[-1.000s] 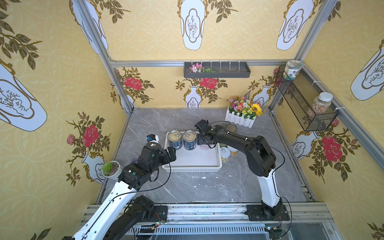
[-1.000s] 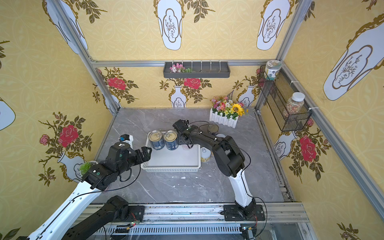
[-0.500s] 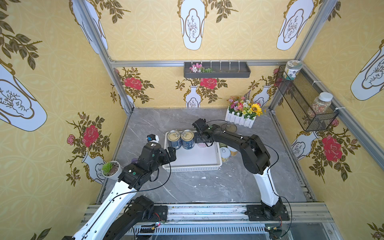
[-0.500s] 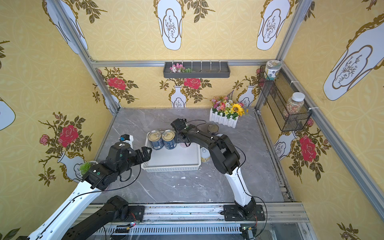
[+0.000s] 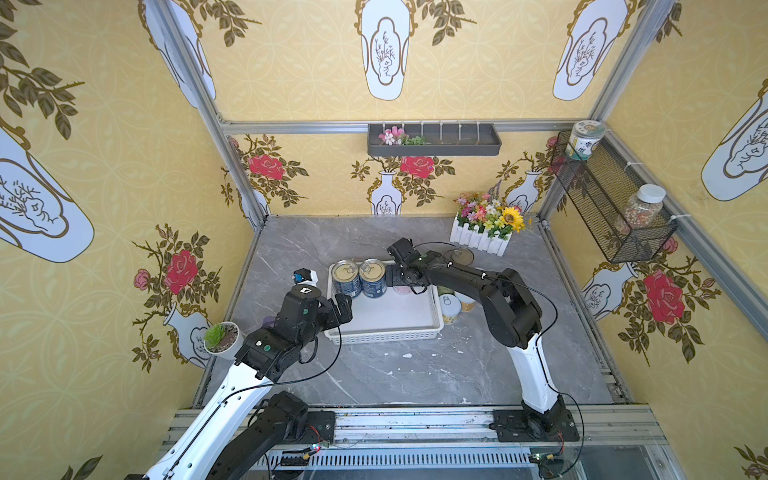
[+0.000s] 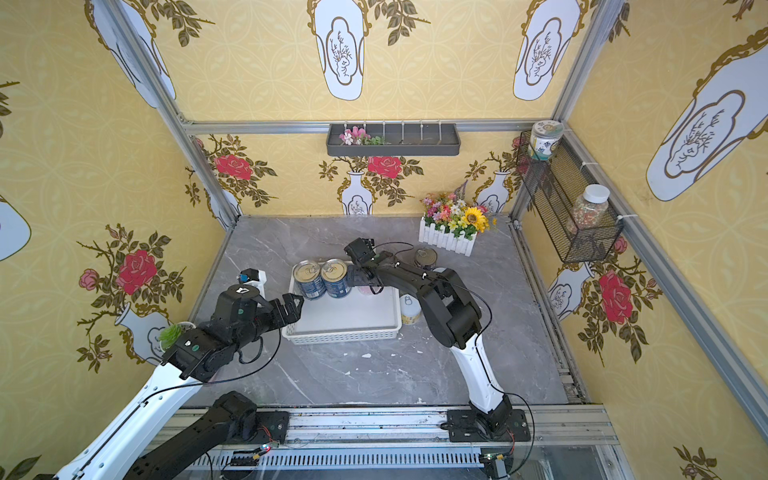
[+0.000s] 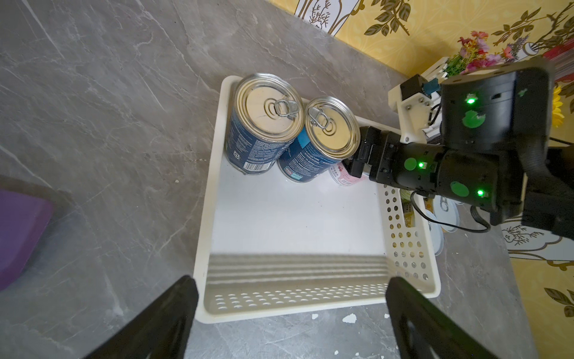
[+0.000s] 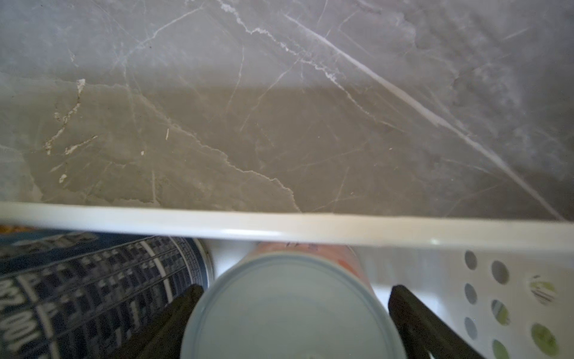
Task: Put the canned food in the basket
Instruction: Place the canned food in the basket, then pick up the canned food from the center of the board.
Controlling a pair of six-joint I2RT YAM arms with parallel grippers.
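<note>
Our right hand [image 8: 295, 290] has spread apart around the pink tin [image 7: 344, 177] in the basket [image 7: 205, 217]; our left hand [image 7: 292, 281] hangs spread, empty.

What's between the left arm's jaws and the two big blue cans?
Only the near wall and bare floor of the white basket, as the left wrist view shows.

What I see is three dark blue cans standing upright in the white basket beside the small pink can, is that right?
Not quite: only two dark blue cans stand upright in the white basket beside the small pink can, not three. The left wrist view shows it clearly.
</note>
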